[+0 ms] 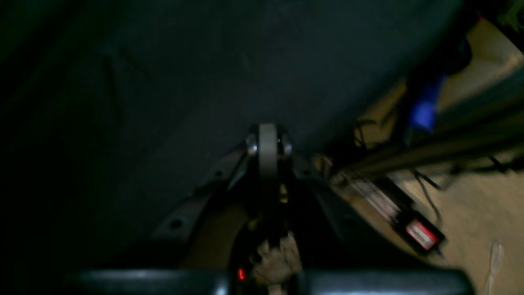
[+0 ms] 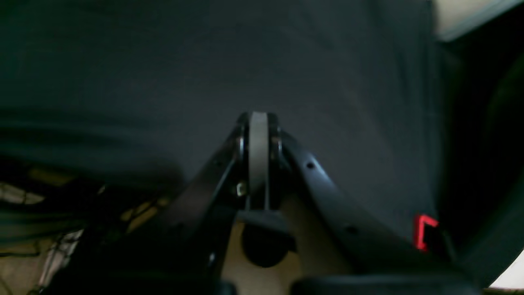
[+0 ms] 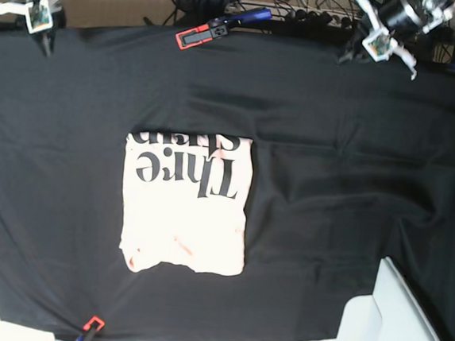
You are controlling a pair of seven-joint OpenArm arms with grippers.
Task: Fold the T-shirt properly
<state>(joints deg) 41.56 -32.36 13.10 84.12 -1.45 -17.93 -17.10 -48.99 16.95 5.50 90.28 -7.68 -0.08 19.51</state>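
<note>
Black table cloth (image 3: 353,189) spread across nearly the whole base view, matte woven fabric, rumpled into soft ridges toward 3 o'clock and pinned at its edges by red-tipped clamps (image 3: 204,33). Near the centre, slightly toward 9 o'clock, the T-shirt (image 3: 186,203): pale pink cotton already reduced to a compact, nearly square packet, black serif lettering face-up and reading upside down, the 12 o'clock edge folded over a second line of print, the 6 o'clock edge a little wavy with a small bulge at its 7 o'clock corner. Judging from that shape, folding at or very near its end; at most a light smoothing of the lower edge and corner left, calling for a gentle press without dragging the layers apart. At 5 o'clock, a pale grey, smooth, hard-edged panel (image 3: 405,330). Moving well apart from the garment, at 1 o'clock, the left gripper (image 1: 268,141), fingers pressed together on nothing, grey pad faces meeting flat. At 11 o'clock, the right gripper (image 2: 258,123), likewise closed and empty, black perforated metal arms converging on a pale rubbery strip, only dark cloth beneath.
</note>
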